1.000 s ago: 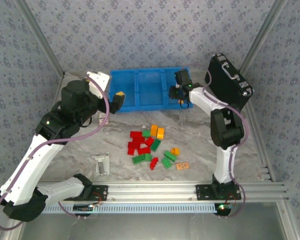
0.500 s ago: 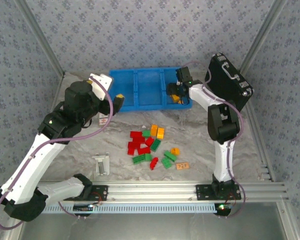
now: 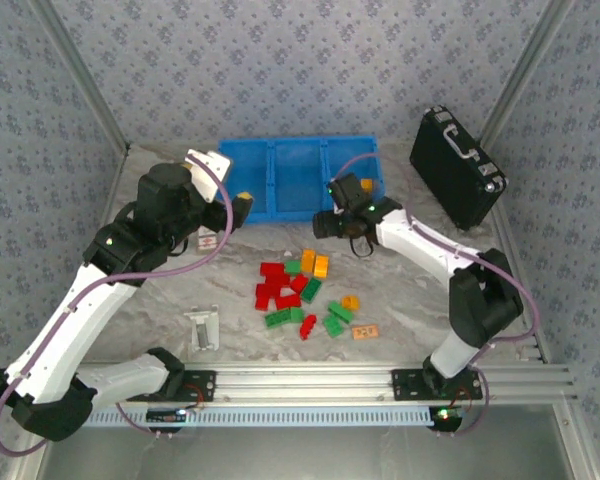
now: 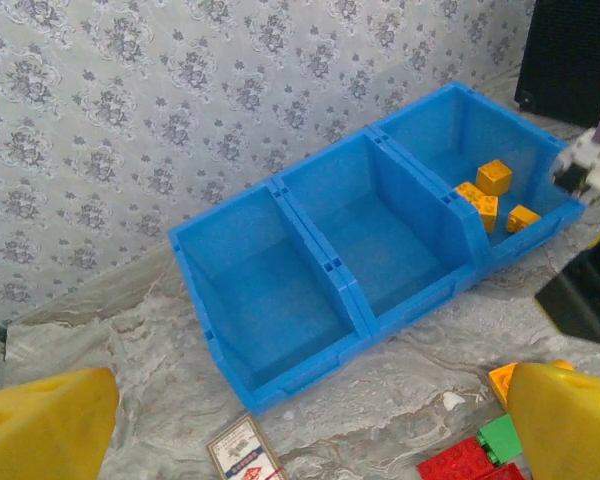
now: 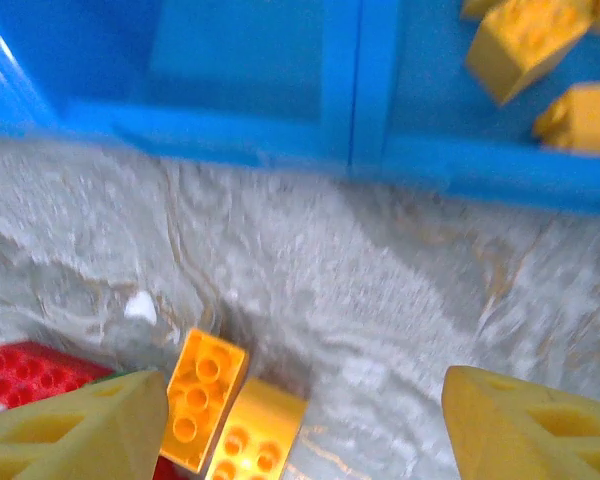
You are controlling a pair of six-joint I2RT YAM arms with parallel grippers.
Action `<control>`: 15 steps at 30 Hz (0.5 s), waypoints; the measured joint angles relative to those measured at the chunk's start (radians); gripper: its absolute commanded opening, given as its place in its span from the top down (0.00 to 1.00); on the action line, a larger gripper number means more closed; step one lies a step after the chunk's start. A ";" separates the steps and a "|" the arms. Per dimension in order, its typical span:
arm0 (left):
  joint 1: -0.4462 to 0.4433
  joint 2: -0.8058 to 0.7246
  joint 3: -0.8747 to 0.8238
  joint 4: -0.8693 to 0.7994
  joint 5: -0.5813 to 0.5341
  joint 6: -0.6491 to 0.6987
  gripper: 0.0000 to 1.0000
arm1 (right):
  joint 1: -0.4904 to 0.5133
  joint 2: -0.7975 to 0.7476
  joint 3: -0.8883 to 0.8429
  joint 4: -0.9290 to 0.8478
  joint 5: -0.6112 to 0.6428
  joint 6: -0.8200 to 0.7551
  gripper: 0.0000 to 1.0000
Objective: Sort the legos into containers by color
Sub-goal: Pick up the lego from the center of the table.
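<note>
The legos lie in a loose pile [image 3: 298, 290] of red, green and orange bricks mid-table. The containers are three compartments of a blue tray [image 3: 298, 212]. Its right compartment holds orange bricks [image 4: 488, 196], and the other two look empty. My right gripper [image 5: 300, 420] is open and empty, low over the table just in front of the tray. Two orange bricks [image 5: 206, 394] lie near its left finger. It shows from above as the right gripper [image 3: 325, 226]. My left gripper [image 4: 310, 430] stands wide open with nothing in it, in front of the tray's left end, also seen as the left gripper [image 3: 238, 212].
A black case [image 3: 458, 166] lies at the back right. A grey-white bracket [image 3: 204, 327] rests front left and a pale-orange tag [image 3: 364, 332] front right of the pile. A small printed card [image 4: 244, 450] lies before the tray's left compartment.
My right gripper opened over the tray's right compartment, then swung out and left to the table in front of the tray. The left arm crept slightly right.
</note>
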 measured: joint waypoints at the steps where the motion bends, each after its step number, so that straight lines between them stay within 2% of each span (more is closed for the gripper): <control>1: 0.000 0.000 0.000 0.000 0.004 0.000 0.00 | 0.007 0.005 -0.013 -0.006 -0.002 0.011 0.28; 5: 0.000 -0.006 -0.008 0.005 0.019 -0.007 0.00 | 0.026 0.039 -0.082 -0.007 -0.015 0.060 0.28; 9: 0.000 -0.020 -0.024 0.009 0.024 -0.015 0.00 | 0.051 0.098 -0.102 0.010 -0.024 0.095 0.28; 15: 0.000 -0.043 -0.028 0.008 0.025 -0.024 0.00 | 0.074 0.104 -0.101 0.054 -0.034 0.114 0.29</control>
